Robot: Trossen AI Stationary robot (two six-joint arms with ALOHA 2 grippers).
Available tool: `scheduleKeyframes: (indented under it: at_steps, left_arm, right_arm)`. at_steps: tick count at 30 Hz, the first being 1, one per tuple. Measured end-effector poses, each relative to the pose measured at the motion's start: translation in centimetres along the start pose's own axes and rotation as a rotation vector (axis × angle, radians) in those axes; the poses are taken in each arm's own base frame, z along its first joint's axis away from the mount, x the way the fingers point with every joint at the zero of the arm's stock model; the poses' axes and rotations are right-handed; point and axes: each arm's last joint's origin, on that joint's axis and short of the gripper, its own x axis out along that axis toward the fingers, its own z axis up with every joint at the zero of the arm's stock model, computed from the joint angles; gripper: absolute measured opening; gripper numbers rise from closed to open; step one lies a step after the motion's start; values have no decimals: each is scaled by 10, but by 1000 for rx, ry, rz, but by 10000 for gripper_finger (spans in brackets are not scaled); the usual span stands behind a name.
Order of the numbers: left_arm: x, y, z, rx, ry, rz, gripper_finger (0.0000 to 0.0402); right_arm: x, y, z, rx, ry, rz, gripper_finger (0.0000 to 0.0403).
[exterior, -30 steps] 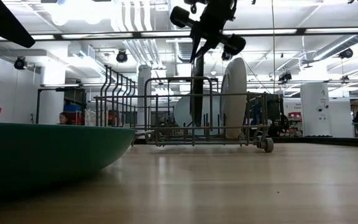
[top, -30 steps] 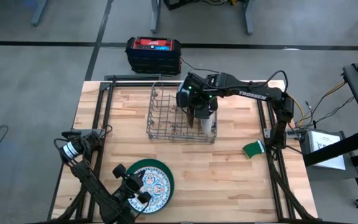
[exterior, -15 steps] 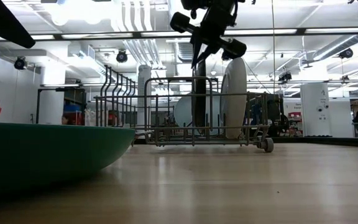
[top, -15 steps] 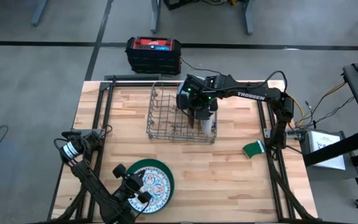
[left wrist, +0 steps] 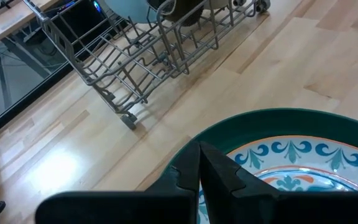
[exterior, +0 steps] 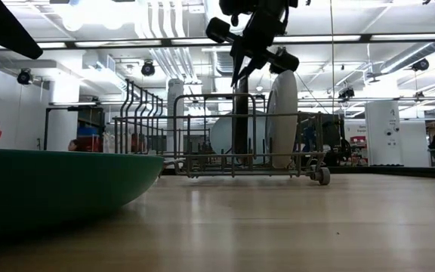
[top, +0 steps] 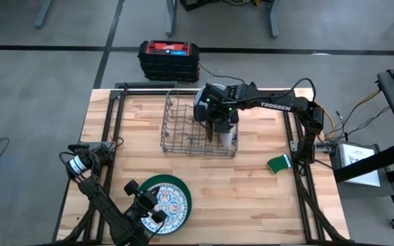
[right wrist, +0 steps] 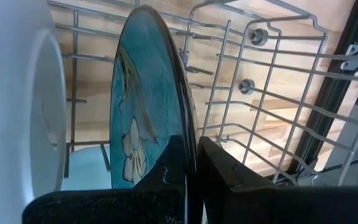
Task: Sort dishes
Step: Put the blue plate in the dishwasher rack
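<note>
A grey wire rack (top: 197,126) stands mid-table toward the far edge. In it a white plate (right wrist: 17,106) and a pale blue plate (exterior: 221,136) stand on edge. My right gripper (right wrist: 191,149) reaches down into the rack, shut on a teal plate with a light motif (right wrist: 145,93). Near the table's front left, a large dark green plate (left wrist: 278,124) lies flat with a patterned plate (left wrist: 309,165) inside it. My left gripper (left wrist: 199,162) is shut, with its tips well above the green plate. My right gripper pinches the teal plate's upper rim (right wrist: 189,121) between its two fingers, coming from above and slanting down. The plate stands upright on edge beside the white plate, its lower part down among the rack's wires (exterior: 240,155). My left gripper: its tips do not touch the green plate's rim (left wrist: 188,144).
A red and black box (top: 169,58) sits on the floor beyond the table's far edge. A small green thing (top: 278,164) lies at the table's right edge. Bare wood stretches between the rack and the green plate.
</note>
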Motion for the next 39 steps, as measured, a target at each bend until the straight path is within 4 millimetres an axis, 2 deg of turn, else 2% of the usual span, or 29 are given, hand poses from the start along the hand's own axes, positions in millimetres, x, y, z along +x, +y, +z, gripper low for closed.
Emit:
scheduleKeyframes:
  at_steps: [17, 29, 39]
  left_arm:
    - [1, 0, 1, -3, 1, 4, 0]
    - [1, 0, 1, -3, 1, 4, 0]
    - [1, 0, 1, -3, 1, 4, 0]
  right_arm:
    - [2, 1, -1, 42, 6, -2, 11]
    - [2, 1, -1, 47, 12, 0, 72]
    - [2, 1, -1, 51, 9, 6, 97]
